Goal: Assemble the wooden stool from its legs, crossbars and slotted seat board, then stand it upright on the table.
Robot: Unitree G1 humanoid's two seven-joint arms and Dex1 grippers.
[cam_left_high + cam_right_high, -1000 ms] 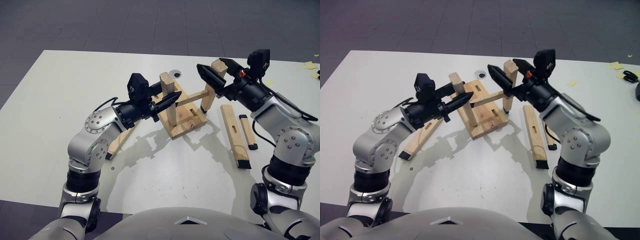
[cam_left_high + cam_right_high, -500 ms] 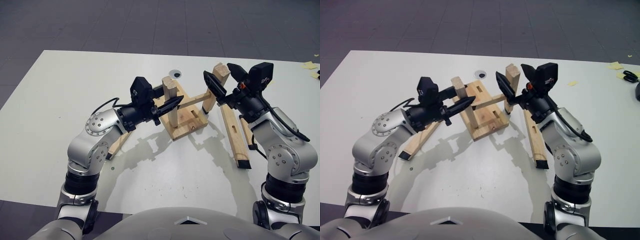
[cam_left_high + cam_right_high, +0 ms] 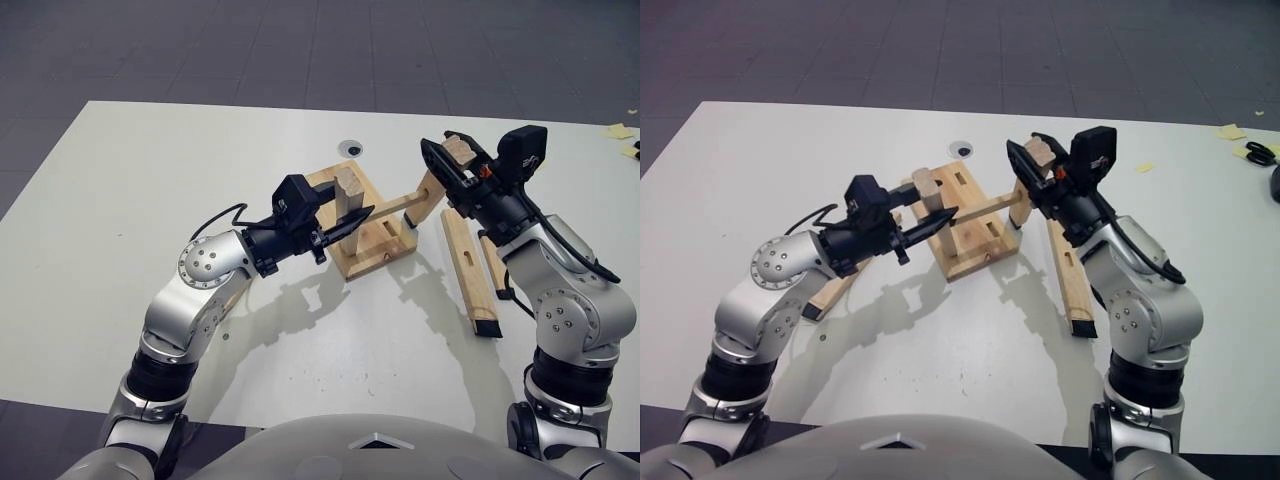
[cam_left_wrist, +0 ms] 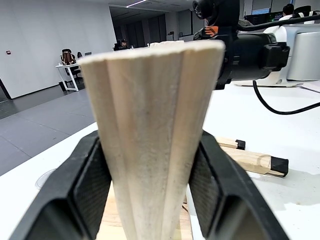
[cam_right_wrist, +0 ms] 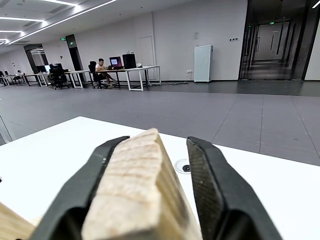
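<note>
Stool half built, both grippers on its legs

Seat board point(image 3: 380, 250) lies flat mid-table point(image 3: 120, 200) w/ two legs sticking up, joined by a crossbar point(image 3: 385, 207). Left gripper point(image 3: 355, 218) is clamped tight on the nearer leg point(image 3: 347, 190). Right gripper point(image 3: 447, 148) sits around the top of the tilted leg point(image 3: 430, 195), can't tell if it's squeezing. Loose leg point(image 3: 468, 270) and thin bar point(image 3: 495, 265) lie flat just to the right.

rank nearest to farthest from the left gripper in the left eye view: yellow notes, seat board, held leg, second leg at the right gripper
1. held leg, clamped in the left gripper
2. seat board, just below it
3. second leg, at the right gripper, off to the right
4. yellow notes, table's far right edge
</note>
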